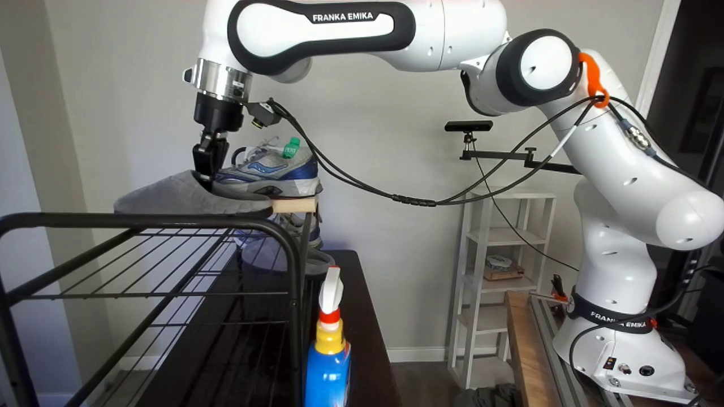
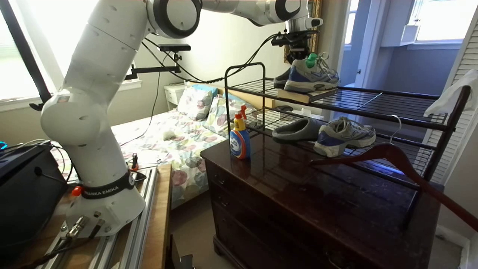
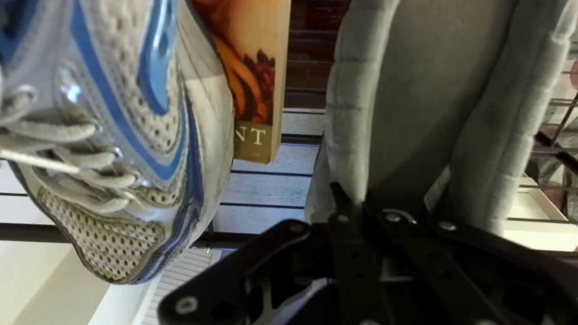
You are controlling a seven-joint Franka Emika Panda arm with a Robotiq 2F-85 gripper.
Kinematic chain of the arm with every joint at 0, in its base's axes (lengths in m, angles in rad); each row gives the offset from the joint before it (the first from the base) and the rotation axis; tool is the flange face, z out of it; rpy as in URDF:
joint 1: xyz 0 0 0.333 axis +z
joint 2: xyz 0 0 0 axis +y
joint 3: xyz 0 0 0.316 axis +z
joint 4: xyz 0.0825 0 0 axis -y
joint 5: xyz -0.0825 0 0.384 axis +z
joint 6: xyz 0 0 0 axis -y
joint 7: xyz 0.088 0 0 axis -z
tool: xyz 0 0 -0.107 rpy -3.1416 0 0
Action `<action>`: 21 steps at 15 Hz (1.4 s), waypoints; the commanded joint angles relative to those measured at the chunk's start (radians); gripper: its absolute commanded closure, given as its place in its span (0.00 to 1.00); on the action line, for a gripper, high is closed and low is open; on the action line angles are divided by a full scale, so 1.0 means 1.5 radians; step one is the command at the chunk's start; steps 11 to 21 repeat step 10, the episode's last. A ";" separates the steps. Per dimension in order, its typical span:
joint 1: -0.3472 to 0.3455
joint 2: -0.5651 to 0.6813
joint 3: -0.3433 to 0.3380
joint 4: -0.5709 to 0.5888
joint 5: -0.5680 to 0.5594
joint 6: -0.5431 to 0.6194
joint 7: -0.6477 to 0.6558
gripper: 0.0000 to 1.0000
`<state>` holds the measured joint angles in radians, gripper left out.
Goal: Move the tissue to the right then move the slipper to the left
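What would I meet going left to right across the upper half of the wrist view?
A running shoe with blue trim, then a book partly covered by that shoe, then a grey slipper.

In exterior view, we see windows (image 2: 446, 22) at both edges clipped to white — bed (image 2: 153, 127) bathed in daylight, dresser front (image 2: 254, 220) sunk in shade, dresser top (image 2: 313, 186) carrying glossy reflections. In exterior view, we get soft, grey light: wall (image 1: 384, 124) pale, doorway (image 1: 693, 56) at right near black. In wrist view, gripper (image 3: 353, 197) reads almost black and slightly soft; slipper (image 3: 420, 113) darkens into shadow inside — shoe (image 3: 122, 104) beside it catches small, hard glints.
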<state>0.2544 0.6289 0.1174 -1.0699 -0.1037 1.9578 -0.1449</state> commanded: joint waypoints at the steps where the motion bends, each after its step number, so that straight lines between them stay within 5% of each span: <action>1: 0.006 -0.083 -0.004 -0.093 -0.016 -0.037 0.003 0.64; 5: 0.004 -0.142 -0.004 -0.130 -0.017 -0.069 0.002 0.36; 8: -0.004 -0.179 -0.008 -0.165 -0.039 -0.008 -0.024 0.14; 9: 0.000 -0.136 -0.001 -0.105 -0.018 -0.050 -0.008 0.33; 10: -0.002 -0.148 -0.003 -0.115 -0.023 -0.038 -0.012 0.26; 21: -0.002 -0.148 -0.003 -0.115 -0.023 -0.038 -0.012 0.26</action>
